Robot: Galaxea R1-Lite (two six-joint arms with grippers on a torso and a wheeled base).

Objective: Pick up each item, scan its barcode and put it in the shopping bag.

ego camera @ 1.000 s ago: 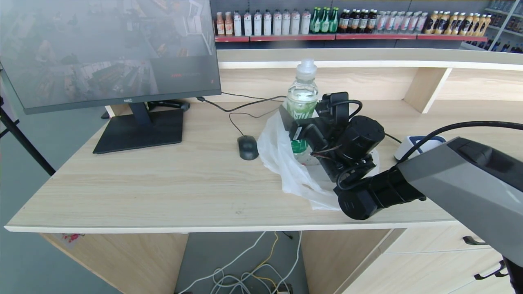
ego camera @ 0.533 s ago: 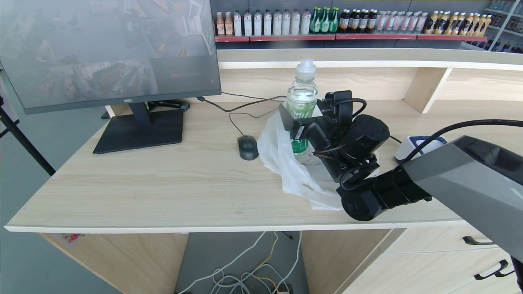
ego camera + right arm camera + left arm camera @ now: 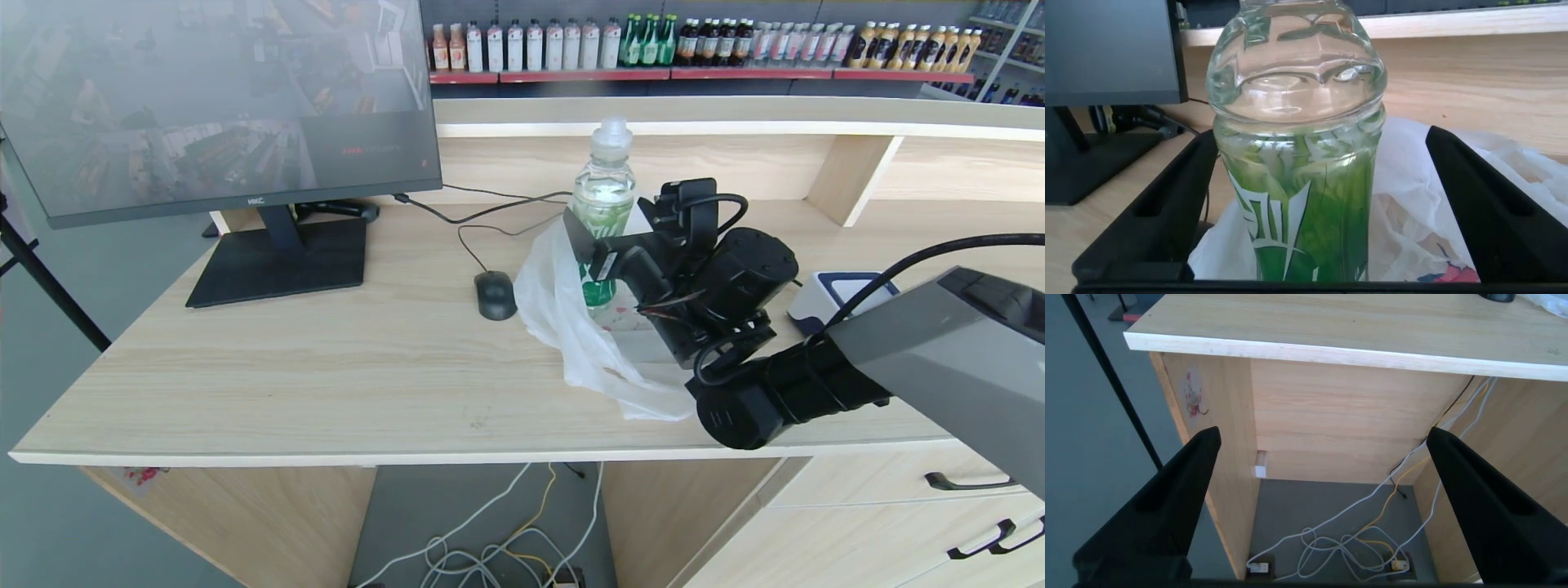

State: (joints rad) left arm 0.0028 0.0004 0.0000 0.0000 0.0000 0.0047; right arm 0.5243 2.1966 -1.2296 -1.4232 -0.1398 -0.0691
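Right wrist view shows the right gripper [image 3: 1320, 139] spread wide around one clear green-labelled bottle [image 3: 1298, 163], with a gap at one finger at least. The bottle stands upright in the single white shopping bag [image 3: 563, 318] on the table [image 3: 326, 367]. The left gripper [image 3: 1319, 437] hangs wide open in front of the table's edge, holding nothing. One mouse [image 3: 495, 295], one monitor [image 3: 212, 98] and one scanner [image 3: 833, 294] sit nearby.

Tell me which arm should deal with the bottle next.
Right. On the right gripper, open fingers flank the clear bottle standing at the white shopping bag; the left gripper hangs in front of the desk, away from it.
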